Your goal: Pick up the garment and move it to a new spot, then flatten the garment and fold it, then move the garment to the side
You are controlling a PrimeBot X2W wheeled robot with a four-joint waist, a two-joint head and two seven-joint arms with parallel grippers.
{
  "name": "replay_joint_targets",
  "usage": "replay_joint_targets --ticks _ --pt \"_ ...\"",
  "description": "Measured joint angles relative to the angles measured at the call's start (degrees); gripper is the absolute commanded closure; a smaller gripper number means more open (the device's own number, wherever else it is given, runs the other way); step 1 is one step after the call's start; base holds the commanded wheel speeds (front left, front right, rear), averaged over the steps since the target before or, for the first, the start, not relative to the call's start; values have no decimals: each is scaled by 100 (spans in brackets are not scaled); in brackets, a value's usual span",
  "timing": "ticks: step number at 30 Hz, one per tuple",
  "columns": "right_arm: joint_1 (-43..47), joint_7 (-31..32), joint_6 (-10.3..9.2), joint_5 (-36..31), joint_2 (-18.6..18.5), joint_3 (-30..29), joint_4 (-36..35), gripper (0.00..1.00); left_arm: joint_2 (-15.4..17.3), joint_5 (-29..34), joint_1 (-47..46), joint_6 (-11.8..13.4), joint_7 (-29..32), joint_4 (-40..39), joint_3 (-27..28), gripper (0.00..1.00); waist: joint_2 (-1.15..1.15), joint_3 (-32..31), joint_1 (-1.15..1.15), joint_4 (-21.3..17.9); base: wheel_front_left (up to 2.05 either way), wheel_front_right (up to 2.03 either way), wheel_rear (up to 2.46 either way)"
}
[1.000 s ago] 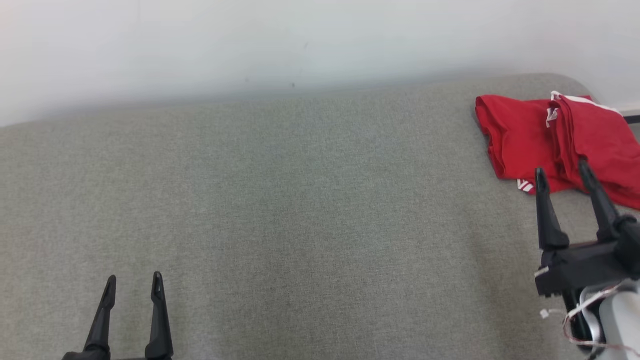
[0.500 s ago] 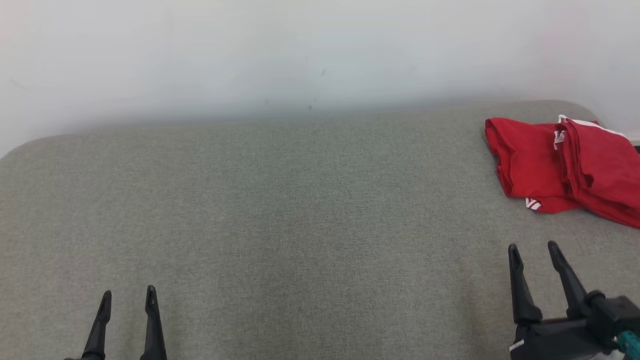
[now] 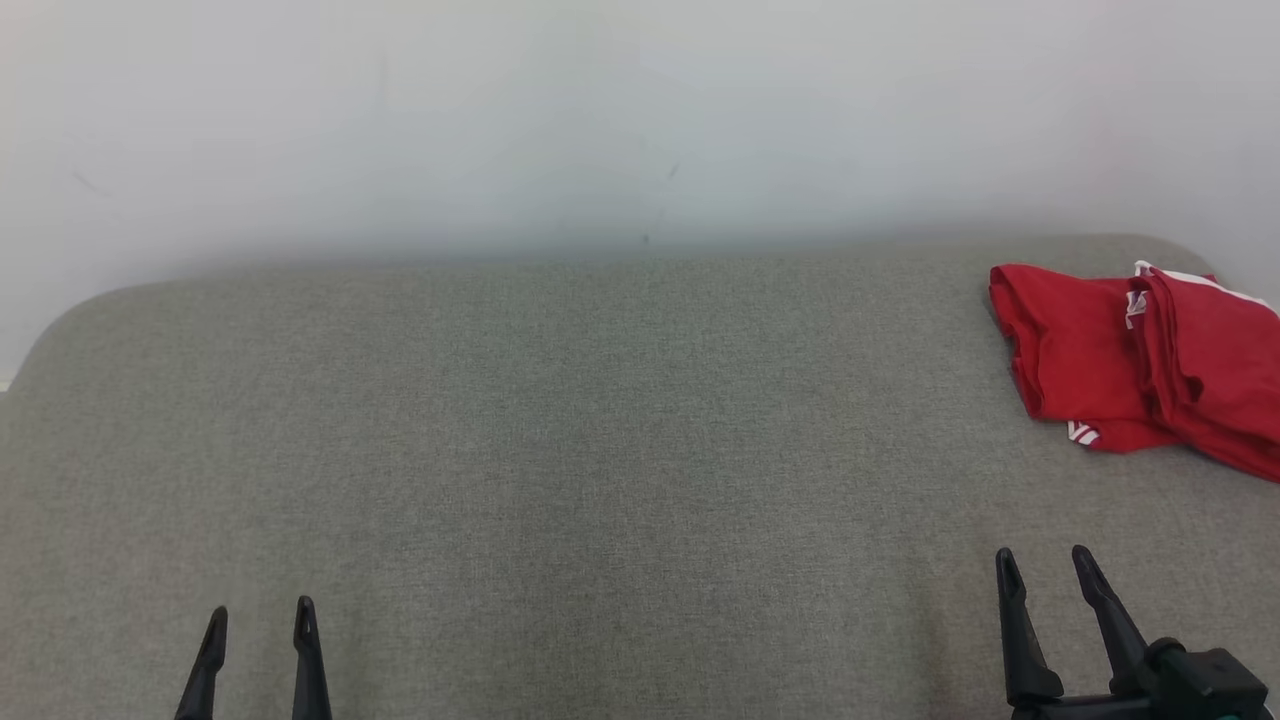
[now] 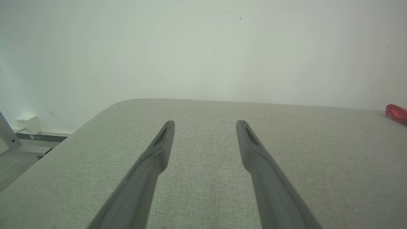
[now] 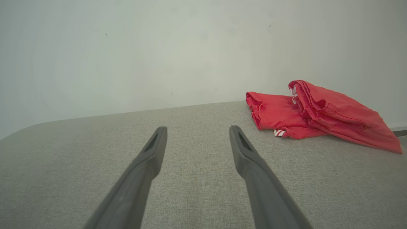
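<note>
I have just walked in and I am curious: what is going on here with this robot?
A two-armed robot faces a grey padded table with a red garment on it. The garment lies loosely folded at the table's far right side. The left gripper and the right gripper are open and empty, near the front edge, apart from the garment. Nothing holds it now.

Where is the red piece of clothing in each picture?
Head view: the red garment lies at the far right, near the grey table's back corner, cut by the picture's edge.
Left wrist view: a small red bit at the right edge, halfway up.
Right wrist view: right of middle, big and loosely folded.
Shared landmark: the line where the grey table meets the white wall.
</note>
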Motion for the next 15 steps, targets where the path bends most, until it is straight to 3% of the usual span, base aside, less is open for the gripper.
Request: replay_joint_targets --ticks 7,8,15 --pt "21 0 0 -14 5 -13 3 0 -15 0 50 -4 0 48 33 0 0 -52 0 1 0 0 0" --pt "24 0 0 -14 1 -11 7 100 -19 0 51 -4 0 51 36 100 0 -56 0 2 0 0 0" --pt "160 49 1 91 65 14 288 100 -67 -70 68 1 83 370 32 100 0 -60 0 7 0 0 0"
